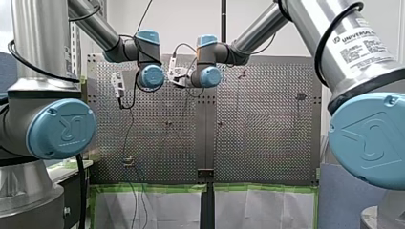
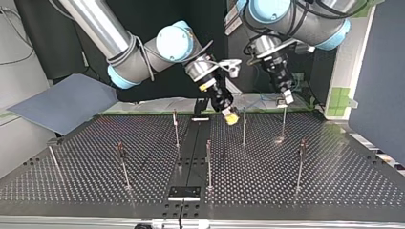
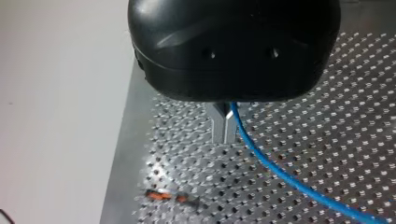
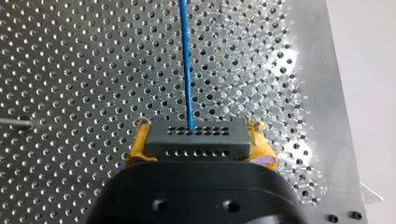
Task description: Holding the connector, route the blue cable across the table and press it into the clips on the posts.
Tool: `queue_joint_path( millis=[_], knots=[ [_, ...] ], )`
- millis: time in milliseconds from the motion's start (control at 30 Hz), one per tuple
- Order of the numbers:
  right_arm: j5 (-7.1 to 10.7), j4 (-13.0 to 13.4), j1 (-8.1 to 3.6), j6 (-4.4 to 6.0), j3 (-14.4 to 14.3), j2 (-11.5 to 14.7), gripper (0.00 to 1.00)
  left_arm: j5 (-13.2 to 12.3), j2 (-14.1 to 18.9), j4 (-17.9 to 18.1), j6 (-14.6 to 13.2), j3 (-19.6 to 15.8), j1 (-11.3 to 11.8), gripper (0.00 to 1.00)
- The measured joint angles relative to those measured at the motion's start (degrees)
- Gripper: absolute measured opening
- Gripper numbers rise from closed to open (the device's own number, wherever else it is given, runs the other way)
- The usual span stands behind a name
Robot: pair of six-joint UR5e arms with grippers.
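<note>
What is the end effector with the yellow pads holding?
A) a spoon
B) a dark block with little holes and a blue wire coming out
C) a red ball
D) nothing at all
B: in the right wrist view, the right end effector squeezes the dark connector between its yellow pads, and the blue cable runs out of the connector over the table.

Front view: a bright white wall (image 1: 191,24) backlights the arms; the perforated table (image 1: 267,133) reads grey and dim. Top view: dark backdrop, table lit from above, a glare streak along my right arm (image 2: 95,21). Left wrist view: my left gripper (image 3: 223,140) sits shaded under its black housing, with glare patches on the table. Right wrist view: strong glare beside the blue cable (image 4: 187,70).
</note>
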State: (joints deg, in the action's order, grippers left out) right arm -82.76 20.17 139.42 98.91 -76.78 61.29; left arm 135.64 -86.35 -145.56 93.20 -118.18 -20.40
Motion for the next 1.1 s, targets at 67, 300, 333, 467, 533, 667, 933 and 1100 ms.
queue_joint_path(
  millis=[67, 300, 333, 467, 533, 667, 933, 1100],
  knots=[
    [0.04, -0.52, 0.11, 0.03, 0.97, -0.74, 0.0, -0.85, 0.0, -0.23, 0.19, 0.74, 0.84, 0.0],
    [0.34, -1.8, 0.44, 0.14, 4.28, -2.68, 0.0, -4.42, 0.03, -0.63, 0.7, 2.33, 4.41, 0.0],
    [0.38, -1.94, 0.44, 0.2, 4.7, -2.77, 0.0, -4.88, 0.03, -0.59, 0.69, 2.38, 4.88, 0.0],
    [0.53, -2.75, 0.45, 0.39, 6.68, -3.04, 0.0, -6.78, 0.0, -0.41, 0.69, 2.73, 6.78, 0.0],
    [0.55, -3.19, 0.46, 0.45, 7.59, -3.13, 0.0, -7.76, -0.03, -0.38, 0.76, 3.03, 7.75, 0.0],
    [0.62, -3.88, 0.42, 0.56, 9.67, -3.46, 0.0, -9.67, -0.04, -0.42, 0.95, 3.98, 9.67, 0.0],
    [1.74, -4.14, 0.13, 0.68, 13.43, -4.69, 0.0, -13.44, -0.49, -0.36, 1.36, 5.95, 13.43, 0.0],
    [2.25, -4.09, 0.12, 0.69, 14.51, -5.67, 0.0, -15.97, -1.73, -0.39, 1.44, 7.49, 15.96, 0.0]
  ],
)
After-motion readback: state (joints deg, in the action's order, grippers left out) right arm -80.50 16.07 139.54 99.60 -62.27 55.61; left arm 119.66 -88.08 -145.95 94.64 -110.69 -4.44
